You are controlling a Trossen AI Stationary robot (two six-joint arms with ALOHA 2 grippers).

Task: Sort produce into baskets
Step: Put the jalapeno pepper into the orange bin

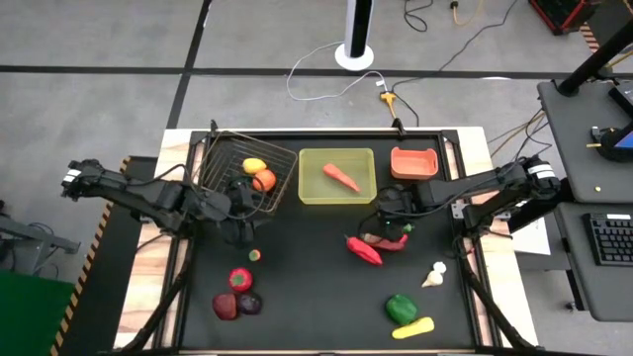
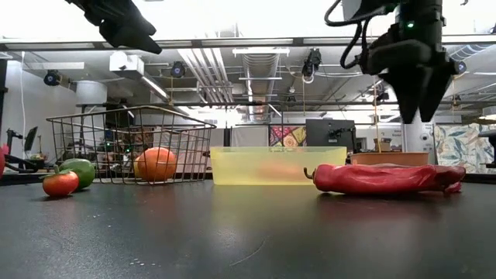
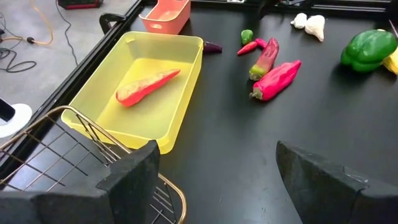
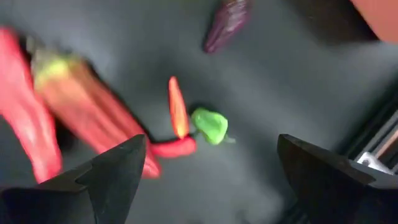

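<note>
The wire basket [image 1: 229,158] at the far left holds a yellow lemon [image 1: 254,165] and an orange fruit [image 1: 264,180]. An orange carrot [image 3: 146,87] lies in the yellow-green tray [image 1: 309,188], and the salmon bin [image 1: 413,162] stands to its right. My left gripper [image 3: 214,180] hangs open in the air by the basket's near right corner. My right gripper [image 4: 211,168] points down, open, above small red chilies and a small green pepper, beside two long red peppers [image 1: 364,250]. It is clear of them in the low view [image 2: 415,101].
A small purple piece [image 4: 227,22] lies near the chilies. Garlic [image 1: 435,275], a green pepper [image 1: 401,308] and a yellow piece [image 1: 412,327] lie near right. A small red-green fruit [image 1: 254,254], red pieces [image 1: 239,279] and a purple beet [image 1: 250,304] lie near left.
</note>
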